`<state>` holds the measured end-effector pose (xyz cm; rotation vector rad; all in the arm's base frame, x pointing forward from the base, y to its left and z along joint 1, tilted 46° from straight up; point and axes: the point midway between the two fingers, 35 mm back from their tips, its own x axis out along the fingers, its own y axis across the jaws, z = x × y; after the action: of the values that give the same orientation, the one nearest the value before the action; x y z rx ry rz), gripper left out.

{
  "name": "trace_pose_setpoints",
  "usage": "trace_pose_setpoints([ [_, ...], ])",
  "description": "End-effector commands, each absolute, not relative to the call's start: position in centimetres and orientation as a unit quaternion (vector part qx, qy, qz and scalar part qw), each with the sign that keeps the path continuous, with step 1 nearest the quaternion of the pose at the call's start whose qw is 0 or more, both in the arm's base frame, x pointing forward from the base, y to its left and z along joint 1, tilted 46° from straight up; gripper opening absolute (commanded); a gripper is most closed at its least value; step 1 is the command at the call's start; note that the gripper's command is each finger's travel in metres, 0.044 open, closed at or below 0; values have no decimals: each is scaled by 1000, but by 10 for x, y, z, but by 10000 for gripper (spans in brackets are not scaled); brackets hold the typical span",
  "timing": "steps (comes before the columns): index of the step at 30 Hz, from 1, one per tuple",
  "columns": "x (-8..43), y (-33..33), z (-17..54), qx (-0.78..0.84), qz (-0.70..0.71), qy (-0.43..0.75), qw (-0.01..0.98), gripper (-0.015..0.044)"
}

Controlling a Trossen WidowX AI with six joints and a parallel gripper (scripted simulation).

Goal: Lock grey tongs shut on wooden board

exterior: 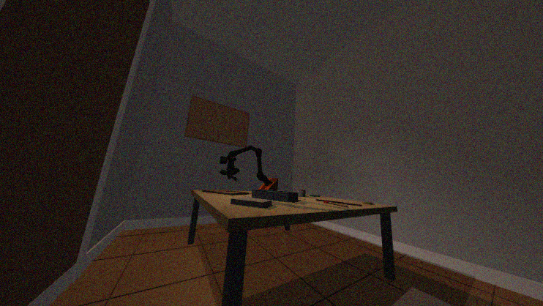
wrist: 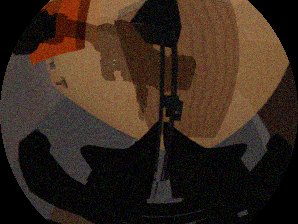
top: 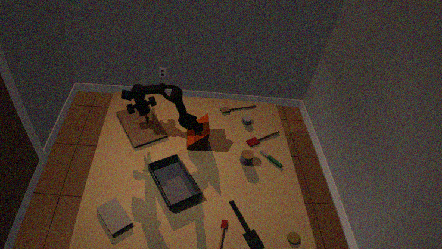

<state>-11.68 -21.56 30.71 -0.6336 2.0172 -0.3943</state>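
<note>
My gripper (top: 146, 114) (exterior: 231, 176) (wrist: 161, 125) is shut on the grey tongs (wrist: 174, 75) and holds them in the air over the wooden board (top: 133, 133) (exterior: 224, 192) (wrist: 215, 75). In the wrist view the tongs' two thin arms run side by side, close together, up from the fingertips to a wide dark end piece at the top. A small dark block sits on them near the fingertips. I cannot tell whether the lock is engaged. The roasting tin (top: 186, 204) (exterior: 273, 195) stands in front of the board with nothing across it.
The orange base mount (top: 202, 122) (exterior: 270, 184) (wrist: 70, 45) is right of the board. A grey block (top: 114, 214) (exterior: 250, 202) lies near the front left. A brown-topped cylinder (top: 246, 156), a green-handled tool (top: 274, 161), a red-headed tool (top: 252, 142) and a black spatula (top: 253, 238) are on the right.
</note>
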Motion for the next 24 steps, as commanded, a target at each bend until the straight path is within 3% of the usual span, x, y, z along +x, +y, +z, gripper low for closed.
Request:
trace_pose_setpoints([
  [1,-117,-214,312,-269,-159,811,494,-150],
  [24,-116,-204,341,-353,-194,696,595,-150],
])
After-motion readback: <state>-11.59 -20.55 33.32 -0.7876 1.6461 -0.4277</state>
